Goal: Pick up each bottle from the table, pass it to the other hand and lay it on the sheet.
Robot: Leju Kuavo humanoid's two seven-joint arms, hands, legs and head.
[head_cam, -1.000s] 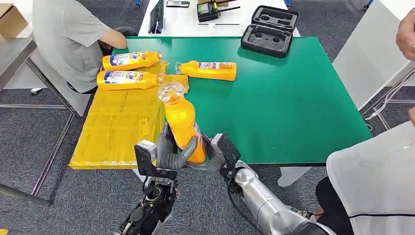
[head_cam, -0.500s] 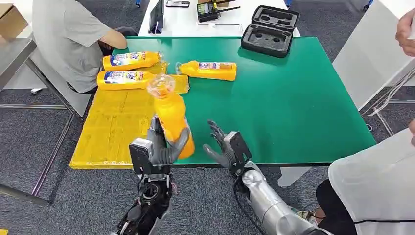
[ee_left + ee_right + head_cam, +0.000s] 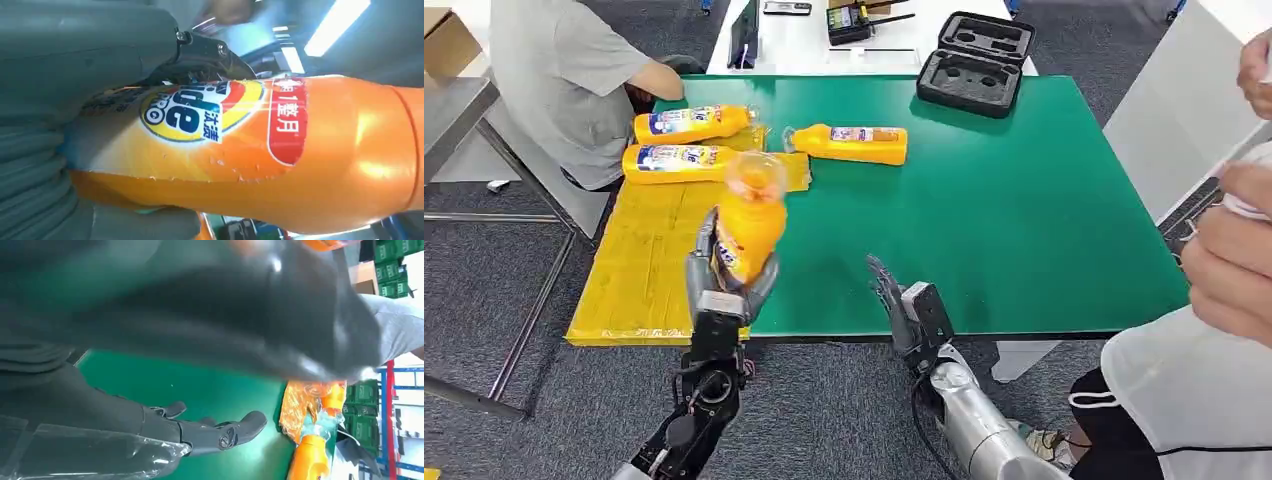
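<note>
Your left hand [image 3: 724, 280] grips an orange bottle [image 3: 746, 225], held off the surface over the seam where the yellow sheet [image 3: 664, 250] meets the green table [image 3: 1024, 200], cap end tilted away from you. The head view blurs that bottle; the left wrist view gives you its label [image 3: 200, 112] sharp, with the grey thumb and ribbed cover wrapped around the bottle's base end. You cannot see the cap there, it is cut off at the frame edge.

Your right hand [image 3: 904, 300] holds nothing, fingers spread and pointing up, at the near edge of the table, well apart from the held bottle. The right wrist view shows dark fingers [image 3: 220, 432] extended over bare green top, and past them a bottle neck and crinkled yellow sheet; most of that frame is a dark blurred cover close to the lens.

Two bottles [image 3: 686, 122] [image 3: 679, 160] lie side by side on the far end of the sheet. A third bottle [image 3: 849, 142] lies on the table just beside the sheet's far corner. A black foam case [image 3: 976, 62] sits at the table's far edge. The near half of the sheet is bare. A seated person [image 3: 564, 70] is at the sheet's far corner; another person's hand [image 3: 1229, 250], blurred, is near the table's right edge.
</note>
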